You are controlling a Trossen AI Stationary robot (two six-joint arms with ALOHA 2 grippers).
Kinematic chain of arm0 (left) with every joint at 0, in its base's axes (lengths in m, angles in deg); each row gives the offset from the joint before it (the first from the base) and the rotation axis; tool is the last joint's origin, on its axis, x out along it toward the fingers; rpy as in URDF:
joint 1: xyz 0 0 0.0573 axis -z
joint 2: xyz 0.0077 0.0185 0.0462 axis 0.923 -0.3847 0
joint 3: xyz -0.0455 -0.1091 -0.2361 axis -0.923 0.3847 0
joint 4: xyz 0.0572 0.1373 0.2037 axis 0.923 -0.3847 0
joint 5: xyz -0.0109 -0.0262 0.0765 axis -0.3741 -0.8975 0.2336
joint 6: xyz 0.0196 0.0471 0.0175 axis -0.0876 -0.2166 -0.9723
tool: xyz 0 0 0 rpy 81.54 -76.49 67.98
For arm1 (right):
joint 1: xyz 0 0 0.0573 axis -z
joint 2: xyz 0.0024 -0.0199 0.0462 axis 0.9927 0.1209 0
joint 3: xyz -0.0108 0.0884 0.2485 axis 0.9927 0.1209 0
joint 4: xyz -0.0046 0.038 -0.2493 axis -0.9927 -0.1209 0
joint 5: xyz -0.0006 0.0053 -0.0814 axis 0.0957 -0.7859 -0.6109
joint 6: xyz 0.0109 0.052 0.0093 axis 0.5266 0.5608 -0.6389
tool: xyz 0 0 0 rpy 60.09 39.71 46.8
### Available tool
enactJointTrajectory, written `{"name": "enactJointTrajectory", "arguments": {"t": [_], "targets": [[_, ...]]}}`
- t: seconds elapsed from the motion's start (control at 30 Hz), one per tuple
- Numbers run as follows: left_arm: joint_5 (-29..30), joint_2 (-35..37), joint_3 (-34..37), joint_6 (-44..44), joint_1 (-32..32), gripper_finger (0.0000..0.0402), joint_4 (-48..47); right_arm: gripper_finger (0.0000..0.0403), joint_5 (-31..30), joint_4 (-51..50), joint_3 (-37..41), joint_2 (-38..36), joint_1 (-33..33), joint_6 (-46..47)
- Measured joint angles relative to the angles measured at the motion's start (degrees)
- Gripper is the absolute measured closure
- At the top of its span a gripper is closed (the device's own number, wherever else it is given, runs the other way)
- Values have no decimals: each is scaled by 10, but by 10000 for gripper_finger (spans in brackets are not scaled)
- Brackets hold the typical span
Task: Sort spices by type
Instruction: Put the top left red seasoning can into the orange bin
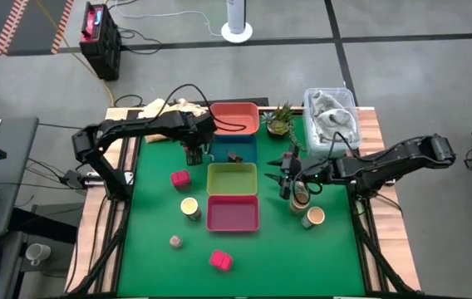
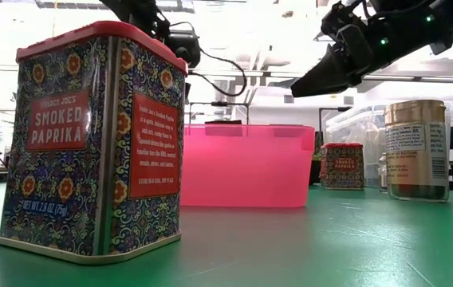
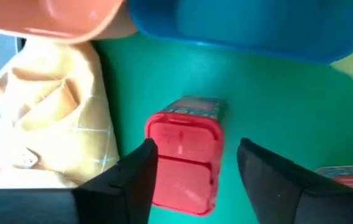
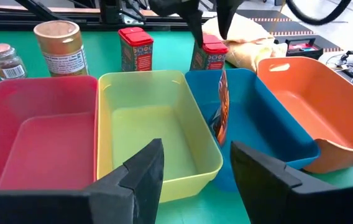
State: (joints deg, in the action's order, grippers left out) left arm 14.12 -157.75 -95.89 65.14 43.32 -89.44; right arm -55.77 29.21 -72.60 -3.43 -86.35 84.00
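My left gripper is open, pointing down just left of the blue tray. Its fingers stand on either side of a red spice tin that stands upright on the green mat; in the high view the gripper hides this tin. My right gripper is open and holds nothing, hovering right of the yellow tray. On the mat stand three more red tins, tan cylinders and a small jar. A small dark piece lies in the blue tray.
An orange tray, the blue, the yellow and a pink tray form a column down the mat's middle. A potted plant and a clear bin of cloth stand at the far right. A yellow cloth lies far left.
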Motion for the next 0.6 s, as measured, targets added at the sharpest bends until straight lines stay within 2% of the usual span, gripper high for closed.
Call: {"name": "enactJointTrajectory", "arguments": {"t": [0.23, 0.6], "targets": [[-4, 0, 24, -3, -4, 139, 22, 190, 0, 0, 0, 0, 0, 0], [-4, 0, 18, -3, -5, 136, -4, 190, 0, 0, 0, 0, 0, 0]]}}
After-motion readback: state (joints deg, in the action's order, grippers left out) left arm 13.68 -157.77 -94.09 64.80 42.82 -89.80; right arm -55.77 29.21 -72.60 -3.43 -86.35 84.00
